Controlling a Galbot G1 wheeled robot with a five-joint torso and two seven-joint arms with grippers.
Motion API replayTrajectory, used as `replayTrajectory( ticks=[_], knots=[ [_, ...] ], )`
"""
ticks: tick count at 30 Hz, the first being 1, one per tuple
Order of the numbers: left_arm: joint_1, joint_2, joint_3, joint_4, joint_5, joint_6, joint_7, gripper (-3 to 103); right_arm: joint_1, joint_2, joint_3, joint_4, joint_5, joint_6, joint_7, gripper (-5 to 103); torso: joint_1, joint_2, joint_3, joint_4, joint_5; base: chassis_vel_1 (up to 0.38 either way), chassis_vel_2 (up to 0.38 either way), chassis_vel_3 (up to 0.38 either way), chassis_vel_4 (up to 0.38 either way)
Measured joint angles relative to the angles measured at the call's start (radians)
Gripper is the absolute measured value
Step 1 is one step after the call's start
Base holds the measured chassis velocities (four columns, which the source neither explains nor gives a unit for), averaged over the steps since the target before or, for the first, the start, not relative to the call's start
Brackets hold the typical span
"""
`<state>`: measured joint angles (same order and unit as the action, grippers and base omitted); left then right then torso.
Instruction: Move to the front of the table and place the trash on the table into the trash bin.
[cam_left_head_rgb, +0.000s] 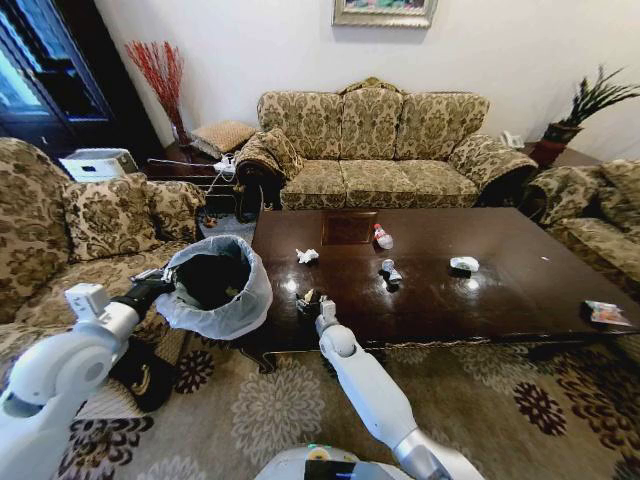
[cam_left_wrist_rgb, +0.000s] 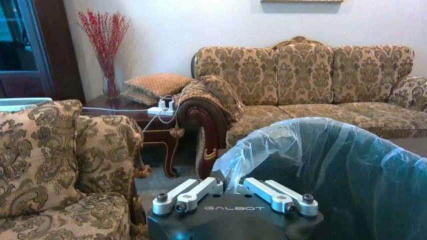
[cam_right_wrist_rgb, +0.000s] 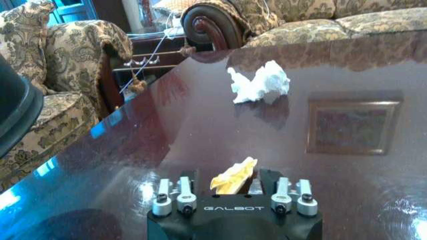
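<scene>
The trash bin (cam_left_head_rgb: 213, 285), dark with a whitish bag over its rim, hangs beside the table's left end. My left gripper (cam_left_head_rgb: 163, 279) is shut on its rim; the left wrist view shows that gripper (cam_left_wrist_rgb: 233, 183) pinching the bag (cam_left_wrist_rgb: 333, 165). On the dark glossy table (cam_left_head_rgb: 520, 290) lie crumpled white paper (cam_left_head_rgb: 307, 256), a small bottle (cam_left_head_rgb: 382, 237), a crushed scrap (cam_left_head_rgb: 390, 271), a white wrapper (cam_left_head_rgb: 464, 264) and a colourful packet (cam_left_head_rgb: 607, 314). My right gripper (cam_left_head_rgb: 313, 303) is low at the front-left corner, open around a yellow scrap (cam_right_wrist_rgb: 233, 177). The white paper (cam_right_wrist_rgb: 260, 84) lies farther off.
Patterned sofas stand behind the table (cam_left_head_rgb: 375, 140), to the left (cam_left_head_rgb: 90, 230) and to the right (cam_left_head_rgb: 600, 215). A side table (cam_left_wrist_rgb: 150, 120) with a power strip fills the back-left corner. Patterned carpet (cam_left_head_rgb: 500, 410) covers the floor in front.
</scene>
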<state>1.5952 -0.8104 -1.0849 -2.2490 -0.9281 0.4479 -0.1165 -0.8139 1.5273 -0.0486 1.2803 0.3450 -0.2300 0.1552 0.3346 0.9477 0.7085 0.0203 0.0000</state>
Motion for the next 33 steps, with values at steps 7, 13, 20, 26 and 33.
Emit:
replayTrajectory(
  ticks=[7, 13, 20, 26, 33],
  knots=[
    [-0.003, -0.002, 0.006, -0.002, -0.002, -0.001, 0.000, 4, -0.017, -0.015, 0.008, 0.002, 0.003, 0.006, -0.024, 32, 0.000, 0.000, 0.000, -0.0001, 0.0000, 0.000, 0.000, 0.000, 0.000],
    [-0.002, -0.003, 0.007, -0.003, -0.002, -0.001, 0.001, 4, -0.018, -0.016, 0.014, 0.001, 0.002, 0.009, -0.028, 16, 0.000, 0.000, 0.000, 0.0000, 0.0000, 0.000, 0.000, 0.000, 0.000],
    [0.000, 0.005, 0.002, -0.006, -0.007, -0.001, 0.001, 4, -0.036, -0.028, 0.032, 0.041, 0.002, 0.011, -0.027, 1, 0.000, 0.000, 0.000, 0.0001, 0.0000, 0.000, 0.000, 0.000, 0.000],
    [0.011, 0.057, -0.018, -0.003, -0.095, 0.036, -0.070, 4, -0.121, -0.082, 0.109, 0.289, 0.034, 0.066, -0.049, 0, 0.000, 0.000, 0.000, 0.0001, 0.0003, 0.000, 0.000, 0.000, 0.000],
    [-0.007, 0.187, -0.024, 0.032, -0.255, 0.107, -0.161, 4, -0.161, -0.238, 0.129, 0.649, 0.220, 0.113, -0.129, 0, 0.000, 0.000, 0.000, -0.0001, 0.0000, 0.000, 0.000, 0.000, 0.000]
  ],
)
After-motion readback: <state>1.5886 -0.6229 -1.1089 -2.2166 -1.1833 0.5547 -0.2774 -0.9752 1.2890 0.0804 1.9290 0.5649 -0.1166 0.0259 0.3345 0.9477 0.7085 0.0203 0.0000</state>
